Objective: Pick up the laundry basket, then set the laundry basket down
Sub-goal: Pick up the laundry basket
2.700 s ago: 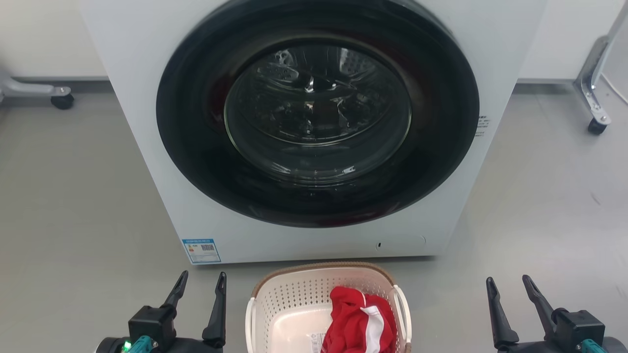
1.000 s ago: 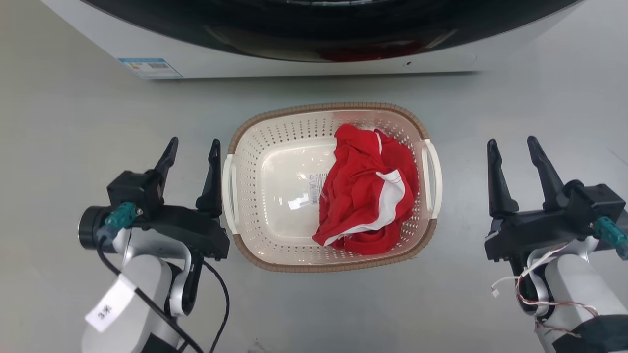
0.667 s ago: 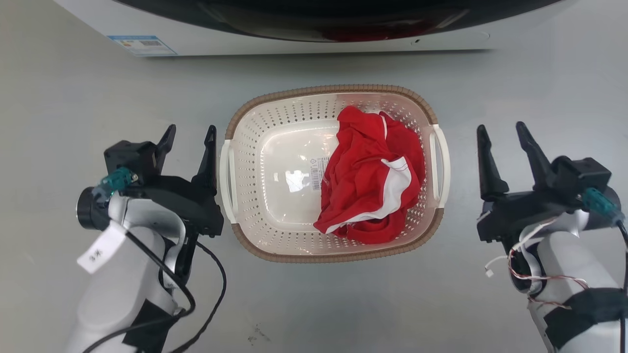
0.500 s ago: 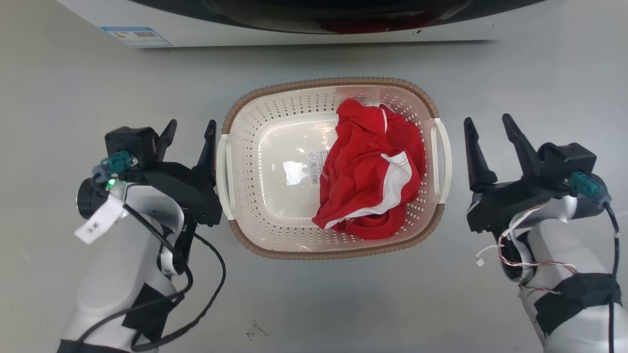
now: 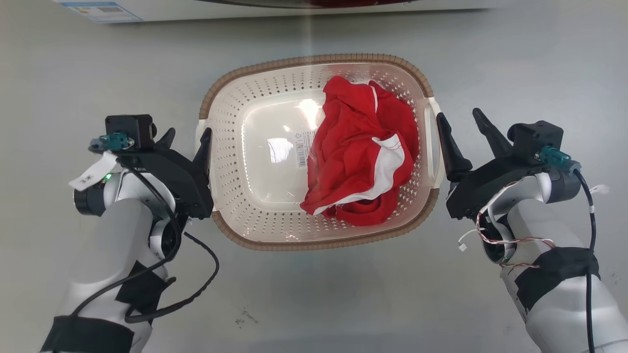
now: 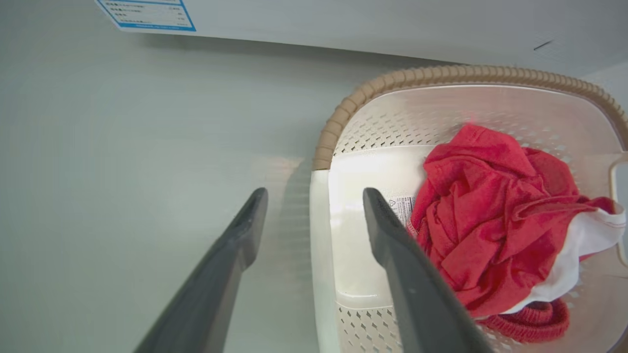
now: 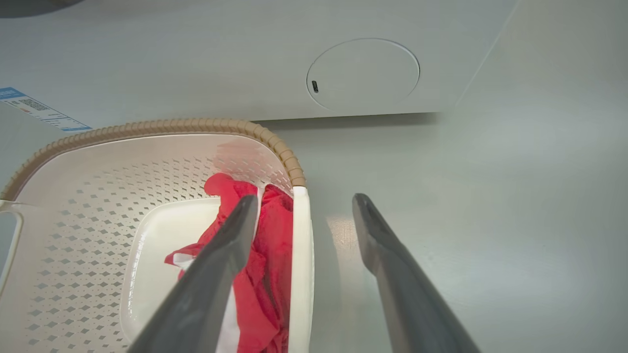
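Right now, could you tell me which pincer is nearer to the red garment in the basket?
Right. The right pincer is at the laundry basket handle beside the red garment; the left pincer is at the opposite handle.

Red garment (image 5: pixel 360 147) with white trim (image 5: pixel 387 171), crumpled, in right half of laundry basket (image 5: pixel 314 60). White washing machine (image 5: pixel 196 12) front panel just beyond it, standing on grey floor (image 5: pixel 73 59). 1 blue-bordered label (image 5: pixel 98 11) at panel's left end, near bottom edge. 1 round cover (image 7: pixel 363 73) with small dark slot towards panel's right end. Few dark scuffs (image 5: pixel 243 318) on floor, bottom of head view.
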